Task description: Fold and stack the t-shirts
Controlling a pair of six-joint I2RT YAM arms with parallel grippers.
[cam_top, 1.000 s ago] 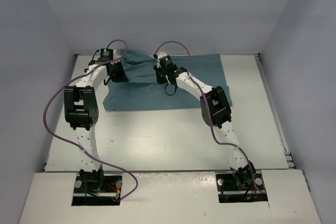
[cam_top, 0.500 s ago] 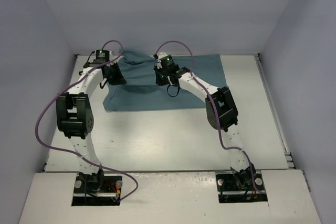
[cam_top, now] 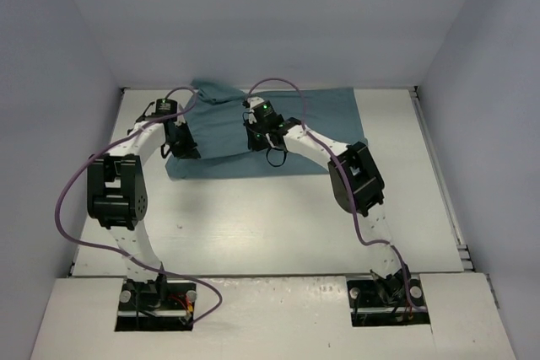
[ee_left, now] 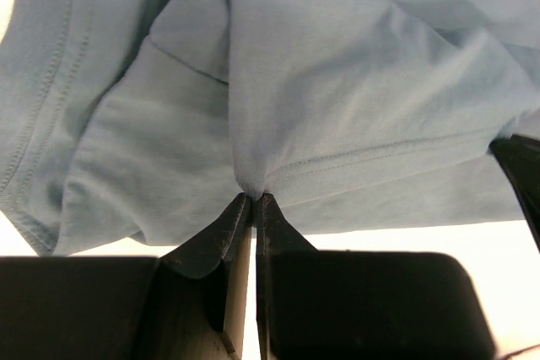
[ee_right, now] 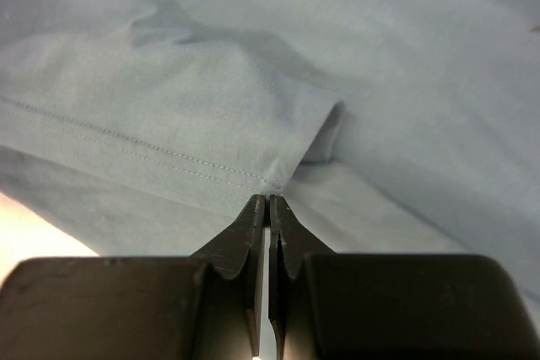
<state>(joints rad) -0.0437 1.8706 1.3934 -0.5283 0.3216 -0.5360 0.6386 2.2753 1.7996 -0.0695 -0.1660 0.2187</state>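
The teal t-shirt (cam_top: pixel 321 115) lies at the back of the white table, its left part lifted and bunched. My left gripper (cam_top: pixel 187 151) is shut on a pinch of the shirt's hemmed edge (ee_left: pixel 253 187) near its front left corner. My right gripper (cam_top: pixel 257 139) is shut on a hemmed corner of the shirt (ee_right: pixel 274 183) near the middle. In the left wrist view the cloth (ee_left: pixel 337 82) hangs in folds above the fingers. In the right wrist view the cloth (ee_right: pixel 169 107) fills the frame.
The white table (cam_top: pixel 278 217) lies bare in front of the shirt. Grey walls close in the left, back and right. Purple cables (cam_top: pixel 76 174) loop from both arms. A rail (cam_top: pixel 439 174) runs along the table's right edge.
Both grippers have moved toward the front of the table, drawing the shirt's back left part over itself. The left arm's elbow has swung left and lower.
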